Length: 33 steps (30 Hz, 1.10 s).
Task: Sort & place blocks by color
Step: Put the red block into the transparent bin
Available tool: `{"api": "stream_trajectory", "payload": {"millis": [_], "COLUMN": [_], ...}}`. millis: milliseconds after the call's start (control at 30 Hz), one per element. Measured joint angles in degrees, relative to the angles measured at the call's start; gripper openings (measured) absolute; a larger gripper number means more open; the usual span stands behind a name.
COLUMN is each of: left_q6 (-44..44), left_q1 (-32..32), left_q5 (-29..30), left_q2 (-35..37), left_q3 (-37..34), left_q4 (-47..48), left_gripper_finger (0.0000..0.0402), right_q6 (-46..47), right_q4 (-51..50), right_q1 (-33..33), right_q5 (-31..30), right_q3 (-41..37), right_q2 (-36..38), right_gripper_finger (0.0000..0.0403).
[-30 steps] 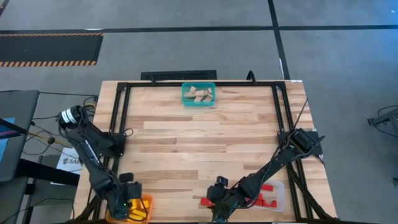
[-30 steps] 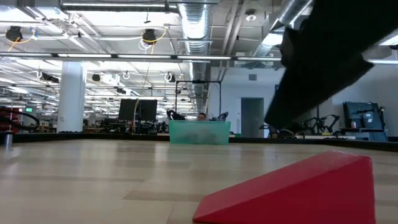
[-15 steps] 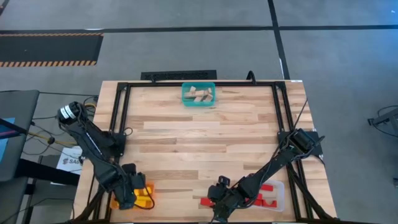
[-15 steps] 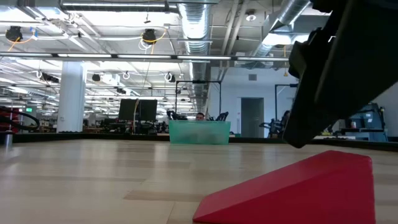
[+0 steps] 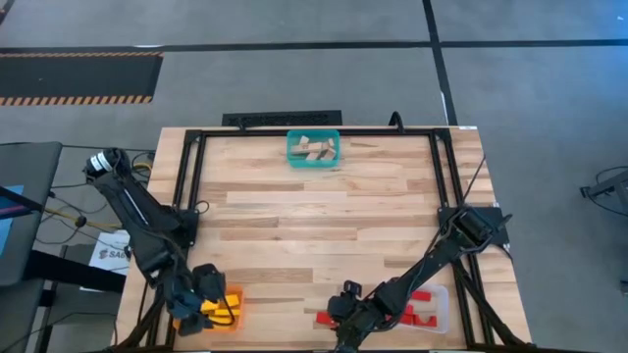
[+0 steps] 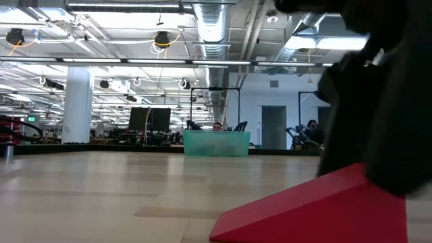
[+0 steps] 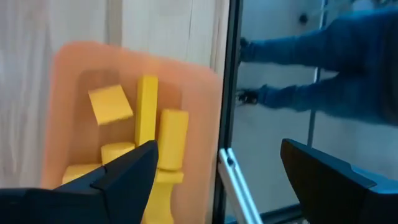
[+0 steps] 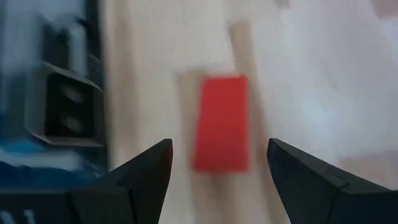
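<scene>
My right gripper (image 5: 344,304) is open near the table's near edge, just over a red wedge block (image 5: 329,319). The right wrist view shows the red block (image 8: 221,121) ahead, between the open fingers (image 8: 219,143) and clear of them. In the low view the red wedge (image 6: 317,209) rests flat on the table, with the dark gripper (image 6: 385,101) right behind it. My left gripper (image 5: 196,292) hangs open over the orange bin (image 5: 226,304); yellow blocks (image 7: 147,112) lie inside it. Tan blocks lie in the teal bin (image 5: 313,148).
A clear bin (image 5: 424,306) with red blocks sits at the near right corner, close to the right arm. The teal bin stands at the middle of the far edge. A black frame rail (image 5: 186,186) runs around the table. Bare wood lies across the table's middle.
My left gripper has risen a little over the orange bin, and more of the yellow blocks now show. My right gripper has come down toward the red wedge. The wedge has stayed where it was.
</scene>
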<state>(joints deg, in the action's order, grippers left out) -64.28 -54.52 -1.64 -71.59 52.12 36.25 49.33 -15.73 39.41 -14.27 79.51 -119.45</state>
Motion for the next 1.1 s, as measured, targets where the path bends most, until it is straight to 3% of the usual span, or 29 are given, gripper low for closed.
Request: {"api": "stream_trajectory", "payload": {"millis": [233,633,800,1033,1100], "left_q6": [-0.2,7.0,9.1,9.4,9.7], "left_q1": [0.6,4.4,5.9,6.7,6.7], "left_q5": [7.3,7.7,7.7,7.5,7.6], "left_q2": [2.4,2.3,2.3,2.3,2.3], "left_q3": [0.0,0.0,0.0,0.0,0.0], "left_q4": [-0.5,-5.2,-5.1,-4.3,-4.2], "left_gripper_finger": [0.0325,0.0325,0.0325,0.0325,0.0325], "right_q6": [0.6,-2.2,-5.4,-6.4,-7.0], "right_q4": [-1.5,-0.7,-1.2,-6.5,-10.1], "right_q1": [-0.2,-0.8,-1.3,-1.7,-2.0], "right_q5": [-1.5,-2.7,-2.7,-2.0,-2.0], "right_q3": [0.2,1.0,1.0,0.9,0.8], "right_q2": [-1.8,-4.1,-3.7,-0.2,2.9], "right_gripper_finger": [0.0281,0.0265,0.0225,0.0117,0.0115]}}
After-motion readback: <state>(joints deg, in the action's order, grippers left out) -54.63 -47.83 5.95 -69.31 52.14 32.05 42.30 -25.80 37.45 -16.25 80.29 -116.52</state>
